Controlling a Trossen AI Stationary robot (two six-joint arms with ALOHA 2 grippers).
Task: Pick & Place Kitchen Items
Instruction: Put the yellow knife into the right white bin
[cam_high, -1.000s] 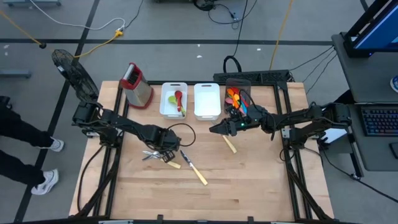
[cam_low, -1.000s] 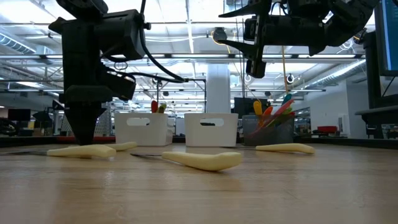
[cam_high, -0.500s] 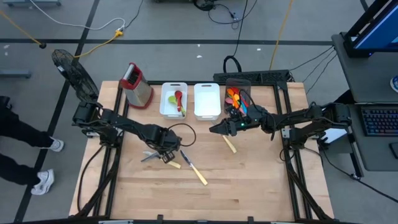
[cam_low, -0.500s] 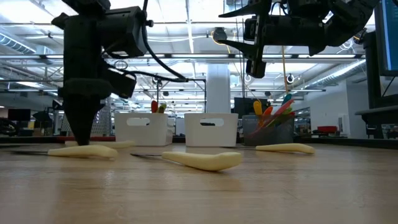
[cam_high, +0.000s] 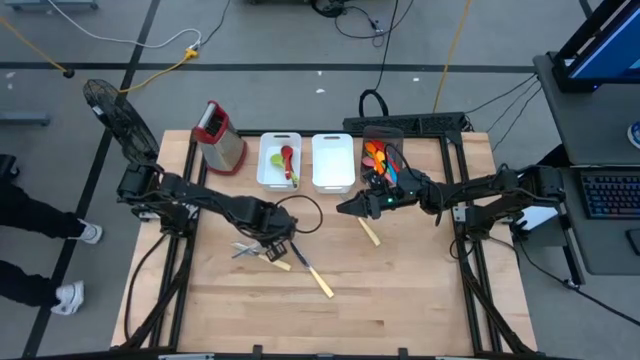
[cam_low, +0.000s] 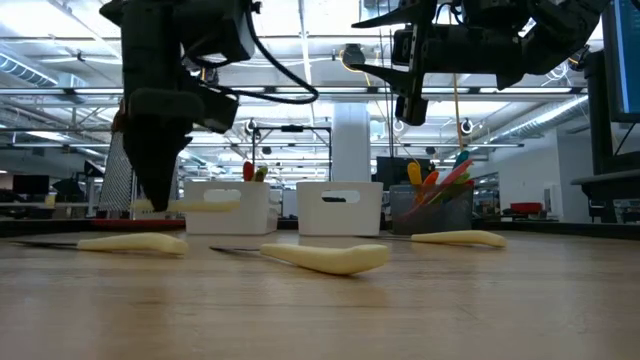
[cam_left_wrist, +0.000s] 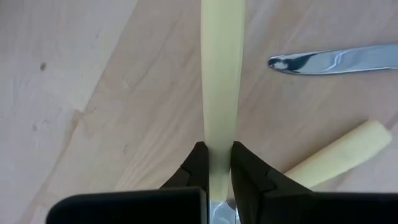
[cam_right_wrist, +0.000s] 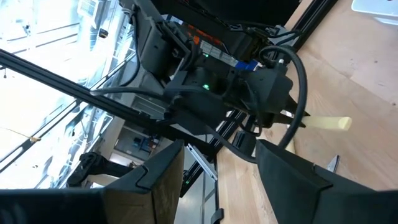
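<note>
Yellow-handled utensil (cam_left_wrist: 221, 87), stiff and light, sits pinched at the metal end of its handle in my left gripper (cam_left_wrist: 216, 163), lifted near the grater (cam_high: 220, 137).

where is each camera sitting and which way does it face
High: above the table, looking straight down; both arms, left tool, right tool.
Low: at tabletop height, looking level into the room; arms come in from above.
Left wrist: on the left arm, looking down at the table; fingers shut on a yellow handle.
Right wrist: on the right arm, looking across at the left arm; own open fingers.
Shared: high and low both show the white bins.
</note>
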